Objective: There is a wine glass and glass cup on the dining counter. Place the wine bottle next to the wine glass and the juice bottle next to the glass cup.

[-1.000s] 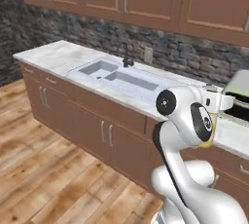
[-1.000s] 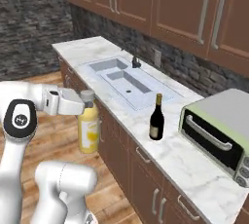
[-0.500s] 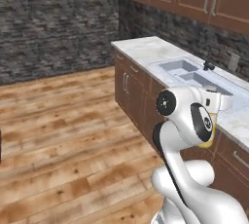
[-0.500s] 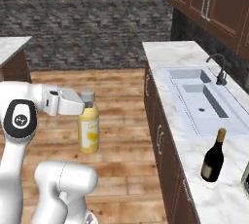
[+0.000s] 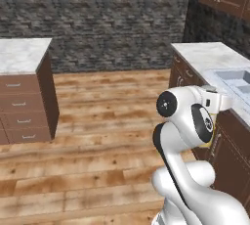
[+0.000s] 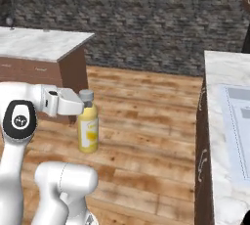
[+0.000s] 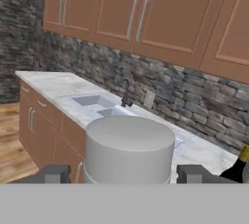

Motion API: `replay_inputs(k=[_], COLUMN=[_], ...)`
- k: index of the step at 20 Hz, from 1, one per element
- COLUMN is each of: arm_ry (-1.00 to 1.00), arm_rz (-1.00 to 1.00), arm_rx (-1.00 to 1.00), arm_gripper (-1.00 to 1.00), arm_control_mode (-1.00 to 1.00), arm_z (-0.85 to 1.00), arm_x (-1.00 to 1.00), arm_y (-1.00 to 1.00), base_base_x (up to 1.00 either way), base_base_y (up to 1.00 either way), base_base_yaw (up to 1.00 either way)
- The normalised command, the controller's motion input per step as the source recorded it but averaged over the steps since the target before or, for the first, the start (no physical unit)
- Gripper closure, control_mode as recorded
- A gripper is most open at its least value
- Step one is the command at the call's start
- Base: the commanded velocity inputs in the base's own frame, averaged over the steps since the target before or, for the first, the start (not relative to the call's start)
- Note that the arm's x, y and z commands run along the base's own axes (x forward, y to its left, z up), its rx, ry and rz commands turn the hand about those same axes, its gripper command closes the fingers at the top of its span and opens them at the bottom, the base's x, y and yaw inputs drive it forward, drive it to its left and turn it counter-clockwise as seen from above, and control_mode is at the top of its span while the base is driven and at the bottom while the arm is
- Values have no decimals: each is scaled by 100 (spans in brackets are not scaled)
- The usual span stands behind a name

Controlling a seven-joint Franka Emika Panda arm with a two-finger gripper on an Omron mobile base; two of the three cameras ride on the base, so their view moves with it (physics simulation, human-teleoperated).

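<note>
Wooden floor (image 6: 146,121) and a grey stone wall (image 5: 107,18) take up both base views where the sink counter filled them a second ago; the whole picture has swung, so the base has turned, probably toward the dining counter. At the left of the right base view stands a marble-topped cabinet (image 6: 44,43). Right of it, lower left of centre, the gripper (image 6: 84,104) is closed on the neck of the juice bottle (image 6: 88,131), which hangs upright, cap up, long axis vertical. At the hand view's lower right edge, the wine bottle (image 7: 238,169) waits on the kitchen counter (image 7: 58,84).
</note>
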Motion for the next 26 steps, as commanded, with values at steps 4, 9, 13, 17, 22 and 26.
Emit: replay_inputs(k=[4,9,13,17,22,26], arm_ry=[0,0,0,0,0,0], arm_rz=[0,0,0,0,0,0], arm_rx=[0,0,0,0,0,0], arm_gripper=[100,100,100,100,100,100], arm_control_mode=[100,100,100,100,100,100], arm_z=[0,0,0,0,0,0], arm_x=[0,0,0,0,0,0], arm_y=[0,0,0,0,0,0], base_base_x=[100,100,100,100,100,100], base_base_y=[1,0,0,0,0,0], base_base_yaw=[16,12,11,11,15,17])
